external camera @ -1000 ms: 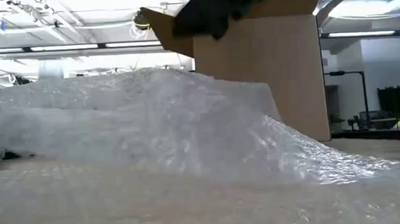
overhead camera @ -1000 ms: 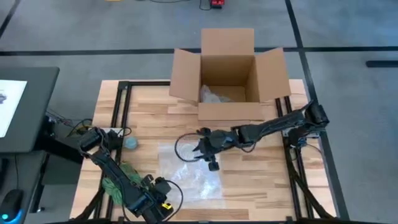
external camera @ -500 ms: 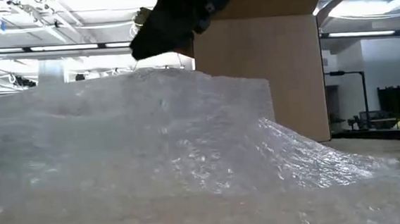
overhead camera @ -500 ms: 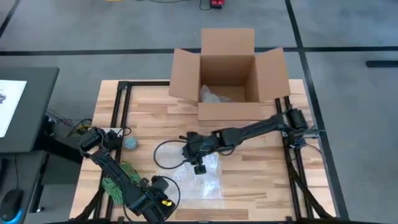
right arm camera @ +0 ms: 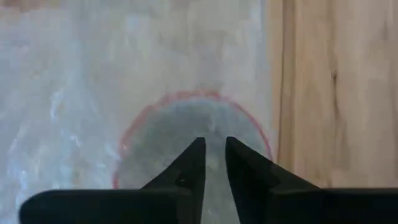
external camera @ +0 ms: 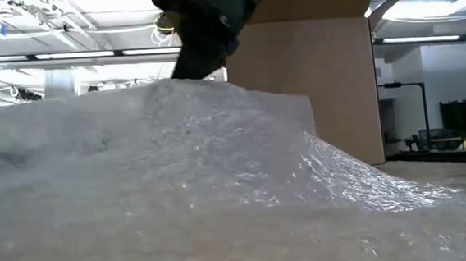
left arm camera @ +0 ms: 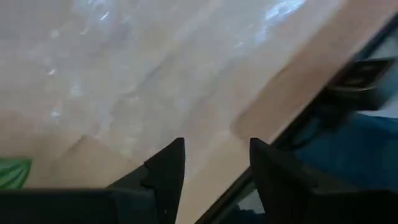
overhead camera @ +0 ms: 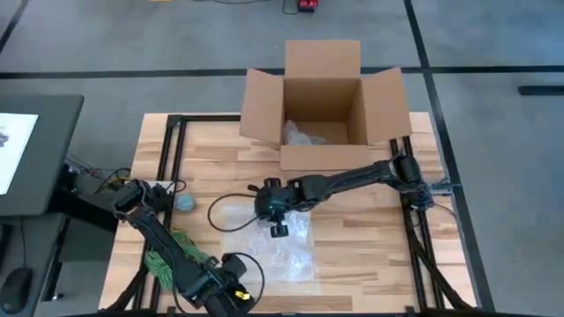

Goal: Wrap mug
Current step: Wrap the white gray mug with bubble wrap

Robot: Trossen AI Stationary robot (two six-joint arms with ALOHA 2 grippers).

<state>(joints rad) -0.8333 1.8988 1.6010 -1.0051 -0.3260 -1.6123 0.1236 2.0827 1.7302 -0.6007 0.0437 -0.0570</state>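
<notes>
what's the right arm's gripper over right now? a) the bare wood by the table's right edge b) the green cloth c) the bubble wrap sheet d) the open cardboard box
c: in the high view the right gripper sits over the bubble wrap, and its wrist view looks down on wrap covering a round, red-rimmed shape.

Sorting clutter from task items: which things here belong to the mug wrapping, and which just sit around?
Job: bubble wrap; mug under it; right gripper over the mug; left gripper at the table's front edge.
Lying about: cardboard box; green cloth; small blue object.
</notes>
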